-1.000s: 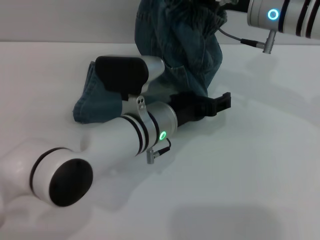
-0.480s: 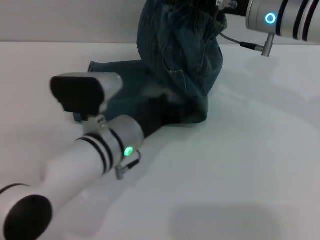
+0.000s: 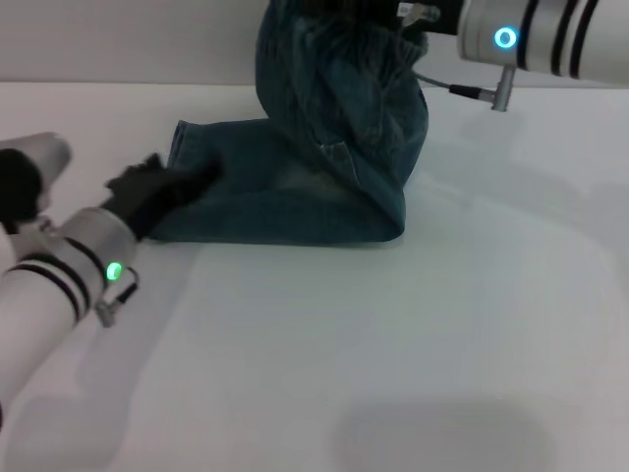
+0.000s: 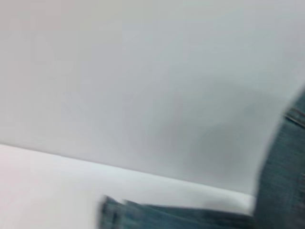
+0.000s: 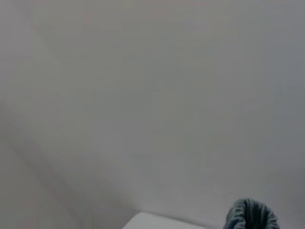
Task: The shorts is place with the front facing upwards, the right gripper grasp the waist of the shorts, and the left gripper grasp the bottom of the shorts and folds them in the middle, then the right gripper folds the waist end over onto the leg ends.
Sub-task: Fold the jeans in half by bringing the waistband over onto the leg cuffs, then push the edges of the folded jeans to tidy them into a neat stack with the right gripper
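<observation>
The blue denim shorts [image 3: 285,192] lie folded lengthwise on the white table [image 3: 393,344], legs pointing left. Their gathered waist [image 3: 339,59] is pulled up off the table toward the top edge, and the cloth hangs down from there. My right arm [image 3: 536,39], with the blue ring, reaches in at the top right. Its claw [image 3: 398,8] is mostly cut off by the top edge and holds the waist. My left gripper [image 3: 162,185], on the green-lit arm, is at the leg ends [image 3: 182,147] and hovers above the denim there. A bunched bit of denim [image 5: 250,214] shows in the right wrist view.
The white table stretches in front of and to the right of the shorts. A pale wall [image 3: 118,39] runs behind it. The left wrist view shows a strip of denim [image 4: 167,217] low on the table and more denim [image 4: 286,167] rising at one side.
My left arm has swept from the right side of the shorts across them to the left, ending at the leg hems. The raised waist has shifted slightly left.
</observation>
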You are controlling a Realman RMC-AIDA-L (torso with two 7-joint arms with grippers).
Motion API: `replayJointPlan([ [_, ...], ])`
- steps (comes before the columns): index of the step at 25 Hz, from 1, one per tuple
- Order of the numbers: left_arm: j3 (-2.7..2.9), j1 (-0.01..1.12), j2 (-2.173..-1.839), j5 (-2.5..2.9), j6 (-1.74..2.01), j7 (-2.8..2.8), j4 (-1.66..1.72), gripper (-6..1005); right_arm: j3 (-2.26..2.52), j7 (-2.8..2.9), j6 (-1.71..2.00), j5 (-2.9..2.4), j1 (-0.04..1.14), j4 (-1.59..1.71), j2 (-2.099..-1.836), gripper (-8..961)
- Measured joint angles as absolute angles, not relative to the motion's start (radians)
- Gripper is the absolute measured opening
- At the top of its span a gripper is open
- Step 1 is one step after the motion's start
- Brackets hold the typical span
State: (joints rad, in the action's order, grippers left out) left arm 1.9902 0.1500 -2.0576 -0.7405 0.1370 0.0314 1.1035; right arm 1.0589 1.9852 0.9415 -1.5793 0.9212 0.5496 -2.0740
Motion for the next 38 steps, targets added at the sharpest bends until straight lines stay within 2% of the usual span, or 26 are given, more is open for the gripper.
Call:
replayJointPlan([
  [12,1.893,0.117,-2.056,-0.738,0.426,0.028,0.976,833,1.108,1.909,0.899,-1.579,1.044,0.396,-2.080,104],
  [20,1.912,0.163,-2.059,-0.738,0.489,0.017,0.926,833,1.128,1.877,0.852,-1.583,1.057,0.377,-2.077,120],
  [22,1.924,0.174,-2.060,-0.738,0.501,0.017,0.915,833,1.129,1.877,0.842,-1.587,1.057,0.375,-2.077,320],
  [28,1.929,0.210,-2.062,-0.738,0.530,-0.009,0.863,833,1.132,1.796,0.812,-1.590,1.048,0.376,-2.080,555],
  [33,1.935,0.248,-2.061,-0.738,0.557,-0.038,0.802,833,1.144,1.609,0.596,-1.570,0.997,0.389,-2.093,641],
  [38,1.967,0.267,-2.062,-0.738,0.596,-0.050,0.765,833,1.306,1.585,0.049,-1.555,0.960,0.401,-2.093,728],
])
